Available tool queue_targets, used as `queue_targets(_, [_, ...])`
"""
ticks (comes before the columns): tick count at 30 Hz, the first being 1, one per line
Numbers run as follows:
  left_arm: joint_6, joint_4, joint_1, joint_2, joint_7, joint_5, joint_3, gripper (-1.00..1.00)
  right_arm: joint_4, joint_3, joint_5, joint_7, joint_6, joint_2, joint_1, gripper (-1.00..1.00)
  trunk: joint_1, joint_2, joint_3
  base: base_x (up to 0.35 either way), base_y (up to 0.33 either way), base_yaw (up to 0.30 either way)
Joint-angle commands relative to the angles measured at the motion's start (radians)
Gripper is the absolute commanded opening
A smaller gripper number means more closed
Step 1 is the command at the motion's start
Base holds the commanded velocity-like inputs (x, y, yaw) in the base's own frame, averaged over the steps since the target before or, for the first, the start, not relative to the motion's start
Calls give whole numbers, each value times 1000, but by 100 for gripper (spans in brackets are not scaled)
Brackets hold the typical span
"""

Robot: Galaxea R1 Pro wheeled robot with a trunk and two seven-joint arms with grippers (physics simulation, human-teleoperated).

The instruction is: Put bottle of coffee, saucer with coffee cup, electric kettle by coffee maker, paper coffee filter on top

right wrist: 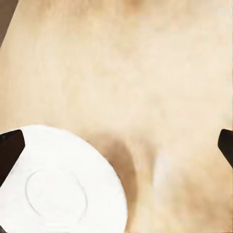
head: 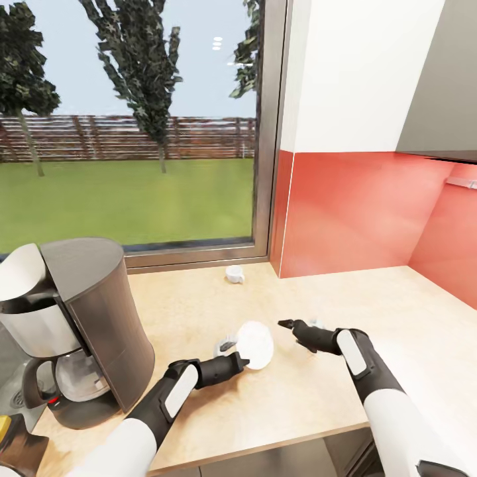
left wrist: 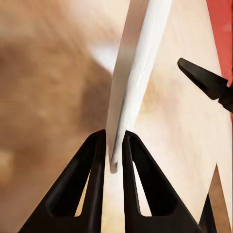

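A: The tabletop point(head: 371, 311) runs under both our arms, and the coffee maker point(head: 86, 318) stands well off beyond the left claw point(head: 240, 361), on its outer side.

B: Agreed. That left claw pinches the saucer point(head: 256, 344) by its rim; in the left wrist view the plate point(left wrist: 138, 73) stands on edge between the two fingers point(left wrist: 94, 160), tilted above the wood rather than lying on it.

A: And our right claw point(head: 286, 325) hangs just past the saucer's far edge, empty, jaws spread wide, as the right wrist view shows, with the plate point(right wrist: 58, 184) below and to one side.

B: The coffee cup point(head: 234, 273) sits ahead of both claws, near the window sill, well apart from the saucer.

A: The risk, we think, is the thin rim grip. If we let go while the plate is tilted, it may roll or slide away.

B: Or it may clip the right claw, which is close. We should level it first.
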Motion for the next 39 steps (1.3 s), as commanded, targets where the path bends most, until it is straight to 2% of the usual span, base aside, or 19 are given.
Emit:
queue_targets(1, [5, -1, -1, 1, -4, 4, 0, -100, -6, -3, 8, 7, -3, -4, -1, 100, 1, -2, -2, 0, 0, 0])
queue_targets(6, [6, 0, -1, 18, -87, 3, 2, -100, -46, -5, 13, 9, -48, -32, -1, 100, 1, -2, -2, 0, 0, 0])
queue_targets(10, [7, 0, -1, 23, -106, 3, 2, -100, -103, -4, 13, 12, -56, -42, -1, 100, 1, -2, -2, 0, 0, 0])
queue_targets(15, [7, 0, -1, 26, -111, 2, 3, -100, -144, -4, 13, 13, -58, -81, -1, 100, 1, -2, -2, 0, 0, 0])
queue_targets(18, [7, 0, -1, 27, -112, 3, 4, -100, -151, -4, 13, 14, -61, -92, -1, 100, 1, -2, -2, 0, 0, 0])
queue_targets(24, [6, 1, -1, 25, -114, 4, 22, -100, -171, -1, 15, 14, -86, -99, -1, 100, 1, -2, -2, 0, 0, 0])
queue_targets(34, [5, 1, -1, 25, -114, 4, 26, -100, -176, 0, 15, 13, -90, -99, -1, 100, 1, -2, -2, -2, 0, 0])
queue_targets(39, [5, 1, -1, 25, -114, 3, 26, -100, -176, 0, 15, 13, -90, -99, -1, 100, 1, -2, -2, -183, 37, 0])
